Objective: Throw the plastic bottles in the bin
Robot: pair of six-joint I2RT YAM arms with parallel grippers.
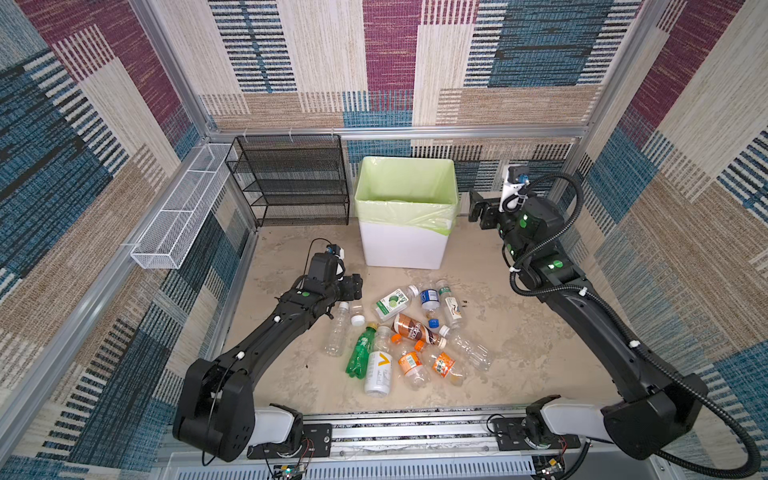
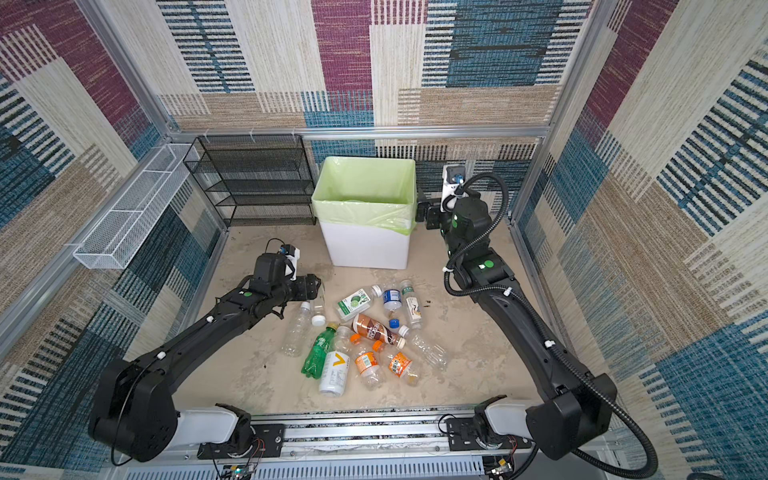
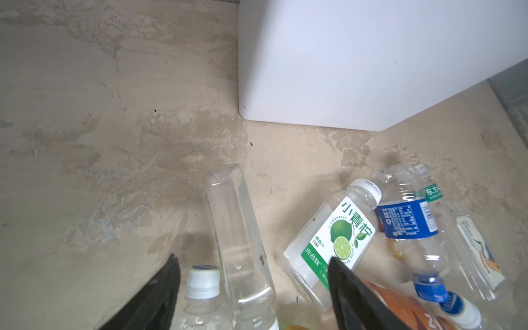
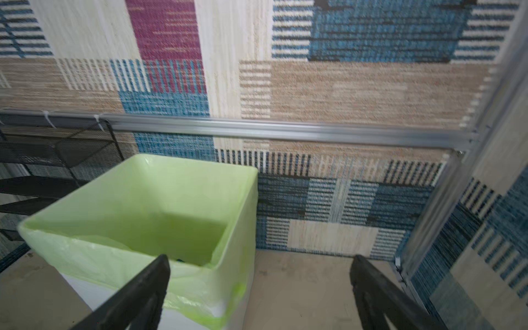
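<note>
Both top views: the small plastic drink bottles (image 1: 411,328), mostly clear, lie on their sides in a loose heap on the mottled beige surface (image 1: 532,353), in front of the tall white rectangular plastic bin (image 1: 403,249) lined with a light green bag. Whether any lie inside it cannot be told. Your left hand (image 1: 356,286) hovers at the heap's left edge, fingers spread and pinching nothing. The left wrist view shows a clear unlabelled bottle (image 3: 237,228) lying on the surface between them. Your right hand (image 1: 476,208) hangs beside the bin's rim, fingers spread wide and empty, as the right wrist view confirms. Expect these bottles to be very light, thin-walled and slick. They will likely dent under a hard squeeze, roll when nudged, and skid out of a grip at the tapered shoulder. Take hold across the mid-body, hand square to the long axis, or at the stiffer neck just below the cap.
</note>
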